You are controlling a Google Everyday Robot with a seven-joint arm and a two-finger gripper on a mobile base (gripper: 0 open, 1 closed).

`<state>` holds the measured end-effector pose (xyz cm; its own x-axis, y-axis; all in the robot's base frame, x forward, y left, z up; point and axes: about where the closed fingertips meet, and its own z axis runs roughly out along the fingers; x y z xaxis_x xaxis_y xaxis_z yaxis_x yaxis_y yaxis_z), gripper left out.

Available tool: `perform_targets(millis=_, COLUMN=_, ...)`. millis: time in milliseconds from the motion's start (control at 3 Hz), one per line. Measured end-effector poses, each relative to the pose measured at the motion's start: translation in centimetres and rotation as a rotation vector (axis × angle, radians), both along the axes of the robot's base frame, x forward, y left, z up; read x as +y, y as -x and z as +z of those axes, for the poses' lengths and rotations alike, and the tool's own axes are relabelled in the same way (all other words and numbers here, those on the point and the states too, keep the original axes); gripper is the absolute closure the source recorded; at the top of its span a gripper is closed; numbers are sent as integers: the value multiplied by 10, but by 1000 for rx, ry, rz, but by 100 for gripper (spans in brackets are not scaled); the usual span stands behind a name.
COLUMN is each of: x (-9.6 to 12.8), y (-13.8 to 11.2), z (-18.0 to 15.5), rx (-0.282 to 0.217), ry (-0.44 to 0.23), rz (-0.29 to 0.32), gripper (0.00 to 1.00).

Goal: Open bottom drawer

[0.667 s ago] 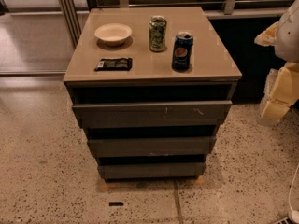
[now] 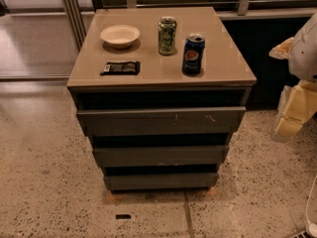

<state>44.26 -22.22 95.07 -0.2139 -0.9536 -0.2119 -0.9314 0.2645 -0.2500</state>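
The cabinet has three grey-brown handleless drawers stacked stepwise. The bottom drawer [image 2: 159, 181] is the lowest and narrowest, with a plain flat front just above the floor. The middle drawer [image 2: 161, 156] sits above it. The widest top drawer [image 2: 161, 120] has white scratch marks. My gripper [image 2: 287, 127], pale yellow under a white arm [image 2: 306, 46], hangs at the right edge of the camera view. It is to the right of the cabinet and higher than its top, apart from it and well above the bottom drawer.
On the cabinet top [image 2: 223, 58] stand a white bowl [image 2: 120, 35], a green can [image 2: 167, 35], a blue can [image 2: 192, 54] and a dark snack packet [image 2: 120, 67]. Speckled floor [image 2: 44, 182] lies in front. A railing and a dark wall run behind.
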Motion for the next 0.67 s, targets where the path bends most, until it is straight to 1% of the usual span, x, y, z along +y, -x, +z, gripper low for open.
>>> perform_targets(millis=333, x=-7, y=1, z=-62, rx=4, ry=-32, rz=8, gripper=0)
perform_targets(millis=667, x=-3, y=4, z=-143, rx=34, ry=-81, rz=31, gripper=0)
